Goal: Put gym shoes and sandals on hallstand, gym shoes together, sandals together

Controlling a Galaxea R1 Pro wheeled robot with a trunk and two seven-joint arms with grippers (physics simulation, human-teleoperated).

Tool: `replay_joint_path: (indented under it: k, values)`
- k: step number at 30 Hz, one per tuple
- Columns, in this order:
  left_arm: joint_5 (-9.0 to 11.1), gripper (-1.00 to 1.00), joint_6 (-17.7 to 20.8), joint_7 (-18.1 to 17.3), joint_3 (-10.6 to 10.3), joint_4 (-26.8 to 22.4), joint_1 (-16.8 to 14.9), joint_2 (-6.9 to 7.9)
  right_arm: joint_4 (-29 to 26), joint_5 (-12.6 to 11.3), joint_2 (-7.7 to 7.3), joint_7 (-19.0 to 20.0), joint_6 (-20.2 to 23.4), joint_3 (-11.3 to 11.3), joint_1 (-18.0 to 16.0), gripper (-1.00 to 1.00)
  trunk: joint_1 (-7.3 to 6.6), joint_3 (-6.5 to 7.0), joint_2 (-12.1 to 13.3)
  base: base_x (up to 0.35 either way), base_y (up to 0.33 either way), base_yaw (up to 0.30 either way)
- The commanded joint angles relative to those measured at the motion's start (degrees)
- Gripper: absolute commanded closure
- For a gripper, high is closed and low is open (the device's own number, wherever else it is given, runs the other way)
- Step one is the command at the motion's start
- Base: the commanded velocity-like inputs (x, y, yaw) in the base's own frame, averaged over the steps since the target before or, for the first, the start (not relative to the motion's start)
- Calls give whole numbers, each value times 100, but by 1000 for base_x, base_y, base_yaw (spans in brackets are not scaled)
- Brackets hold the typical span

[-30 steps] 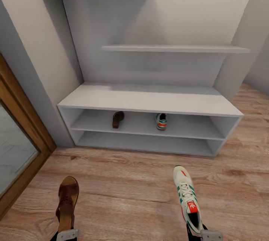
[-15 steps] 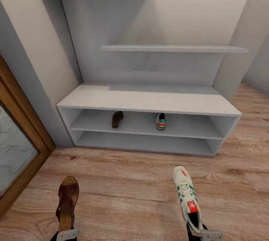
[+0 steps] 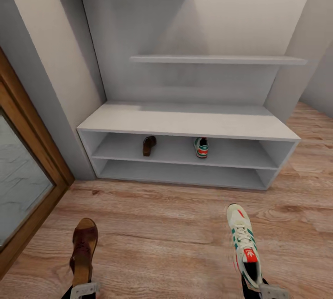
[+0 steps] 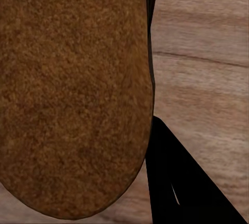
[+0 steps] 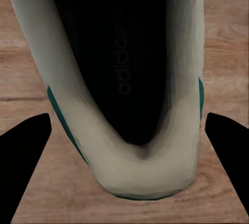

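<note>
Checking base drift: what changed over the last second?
The whole head view shifted, so the camera moved, not the hallstand. The gym shoe in the right gripper sits further right and lower in frame. The sandal stays in the left gripper. The shelved sandal and shelved gym shoe remain on the upper low shelf, apart.

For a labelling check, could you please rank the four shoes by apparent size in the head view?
1. Held gym shoe
2. Held sandal, somewhat smaller
3. Shelf gym shoe and shelf sandal: alike, both tiny

The held pair are nearer the camera, so true sizes stay unsure.
</note>
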Motion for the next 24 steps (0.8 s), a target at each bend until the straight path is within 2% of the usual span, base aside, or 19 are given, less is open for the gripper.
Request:
replay_joint_path:
  k: [1, 4, 5, 6, 8, 9, 13, 16, 18, 22, 24]
  values:
    - [-76, 100, -5, -23, 42, 3, -13, -9, 2, -5, -19, 4, -12, -62, -2, 100, -1, -4, -2, 0, 0, -9]
    - [-91, 100, 205, -36, 30, -31, -61, -26, 0, -12, -92, 13, -4, -585, -2, 100, -1, -4, -2, 0, 0, -113]
    - [-96, 100, 291, -43, 27, -43, -93, -33, 0, -13, -117, 15, -2, -684, -2, 100, -1, -4, -2, 0, 0, -196]
    - [-103, 100, 505, -56, 22, -64, -198, -52, 0, -17, -184, 17, 0, -869, -2, 100, -1, -4, -2, 0, 0, -234]
    - [-111, 100, 758, -70, 17, -76, -345, -74, 0, -21, -259, 18, 1, -1032, -2, 100, -1, -4, -2, 0, 0, -252]
    - [-121, 100, 1035, -82, 14, -80, -514, -94, 0, -26, -331, 19, 4, -1169, -2, 100, -1, -4, -2, 0, 0, -273]
    - [-135, 100, 1723, -102, -26, -82, -972, -126, 0, -31, -494, 20, 10, -1424, -2, 100, -1, -4, -2, 0, 0, -286]
    - [-140, 100, 2353, -108, -218, -78, -1464, -136, 0, -32, -618, 20, 12, -1633, -2, 100, -1, -4, -2, 0, 0, -296]
    - [-140, 100, 2600, -109, -319, -72, -1663, -138, 0, -33, -655, 20, 17, -1726, -2, 100, -1, -4, -2, 0, 0, -298]
    - [-133, 100, 3357, -110, -604, -38, -2267, -185, -6, -30, -705, 20, 69, -2101, -2, 100, -1, -4, -2, 0, 0, -299]
    - [-128, 100, 3604, -111, -673, -32, -2459, -226, -21, -30, -722, 20, 130, -2245, -2, 100, -1, -4, -2, 0, 0, -300]
